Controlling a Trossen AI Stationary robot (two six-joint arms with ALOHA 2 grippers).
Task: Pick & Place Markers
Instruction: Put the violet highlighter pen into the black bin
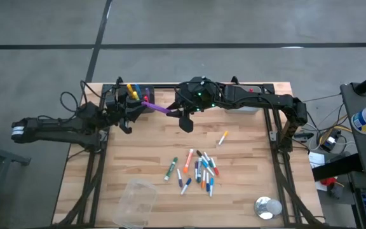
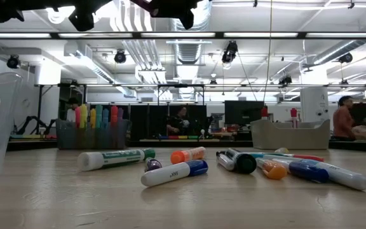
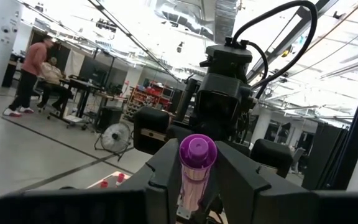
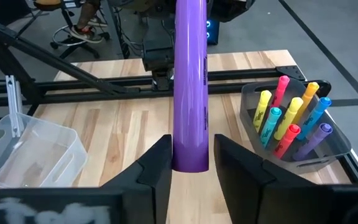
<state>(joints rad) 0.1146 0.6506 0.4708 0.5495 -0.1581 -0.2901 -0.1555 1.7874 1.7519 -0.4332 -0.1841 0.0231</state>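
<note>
Mid-handover above the far surface point(image 1: 234, 159), a purple marker point(image 1: 157, 107) bridged both grippers, left fingers pinching one end and right fingers point(image 4: 157, 168) opening around the other; next, the right probably had to pull clear.

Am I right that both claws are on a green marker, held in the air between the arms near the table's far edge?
Not quite: the marker is purple, not green. The right wrist view shows it plainly. The left claw has one end and the right claw is opening around the other, in the air near the far edge.

Overhead looks straight down, low level across the table point(image 1: 246, 191); wrist cameras face each other.
</note>
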